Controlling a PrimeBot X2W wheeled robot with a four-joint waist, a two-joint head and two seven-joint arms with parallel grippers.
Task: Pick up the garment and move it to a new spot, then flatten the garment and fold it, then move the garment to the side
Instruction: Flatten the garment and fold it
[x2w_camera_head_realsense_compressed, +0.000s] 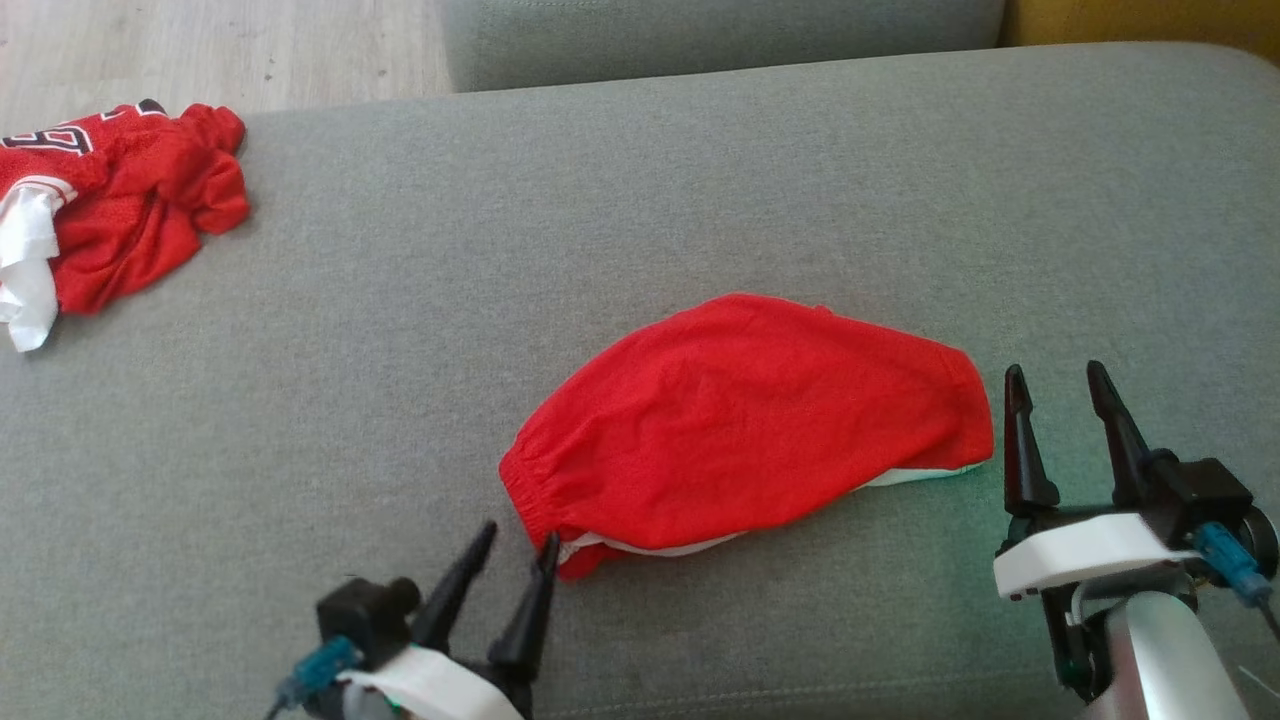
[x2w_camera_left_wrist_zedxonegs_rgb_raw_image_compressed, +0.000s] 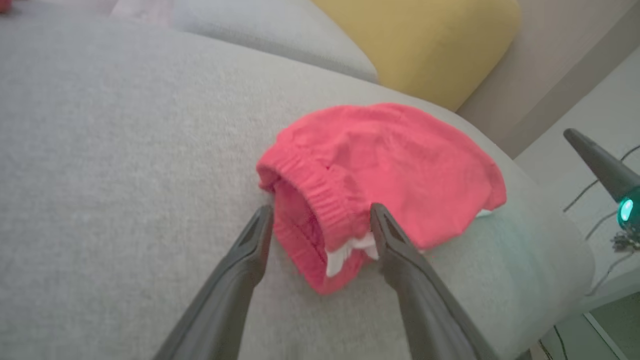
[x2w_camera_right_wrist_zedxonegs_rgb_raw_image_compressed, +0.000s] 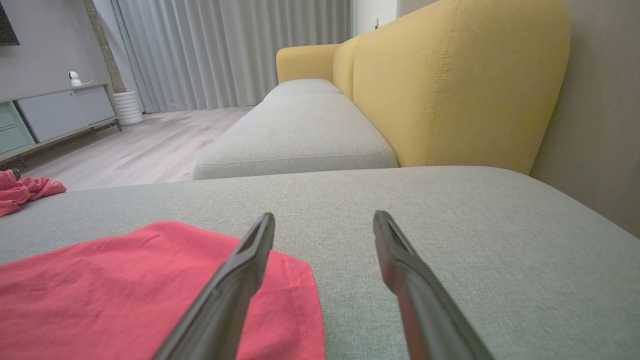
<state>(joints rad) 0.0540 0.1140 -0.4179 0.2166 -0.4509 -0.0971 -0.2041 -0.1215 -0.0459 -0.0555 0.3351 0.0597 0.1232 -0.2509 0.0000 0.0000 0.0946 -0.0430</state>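
Spread jaws beside red garment (x2w_camera_right_wrist_zedxonegs_rgb_raw_image_compressed: 125, 295)

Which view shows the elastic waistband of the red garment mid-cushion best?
Left wrist view: the waistband faces the camera, its opening visible. In the head view it is a gathered edge at the left end of the garment; the right wrist view shows the opposite, hemmed end.

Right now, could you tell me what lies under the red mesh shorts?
A white fabric strip peeks from under the red mesh shorts, on the grey fabric cushion; the rest beneath is covered.
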